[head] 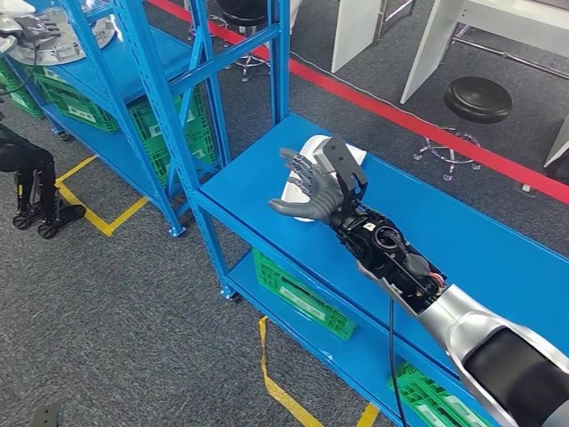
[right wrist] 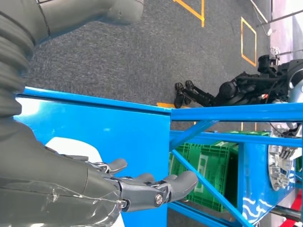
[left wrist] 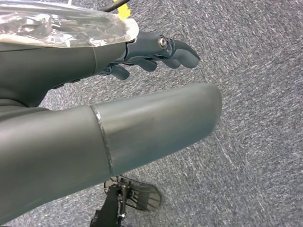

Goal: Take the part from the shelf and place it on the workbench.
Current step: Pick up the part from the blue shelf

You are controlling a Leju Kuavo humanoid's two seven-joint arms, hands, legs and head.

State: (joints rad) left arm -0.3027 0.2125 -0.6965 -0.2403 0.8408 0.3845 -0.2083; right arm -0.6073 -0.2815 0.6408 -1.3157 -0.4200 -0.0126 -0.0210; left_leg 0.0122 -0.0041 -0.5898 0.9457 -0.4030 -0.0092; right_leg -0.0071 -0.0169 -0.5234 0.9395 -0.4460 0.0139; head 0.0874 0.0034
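One white part (head: 316,173) lies near the counter's (head: 469,240) left end; right hand (head: 316,189) hovers over it, fingers (right wrist: 157,187) spread, empty — seemingly not yet grasped.

Lighting bright and even, overhead indoor type; head view sharp w/ saturated colour. Soft, short shadow under the right robot hand (head: 316,189) on the blue worktop (head: 469,249). Pale glare patch on worktop near its corner in right wrist view, and shine on clear plastic wrap (left wrist: 60,23) over the wrist in left wrist view. Left robot hand (left wrist: 153,49) close to lens, thumb soft, slightly out of focus; carpet (left wrist: 257,118) behind stays crisp. White part (head: 302,169) nearly blown out.
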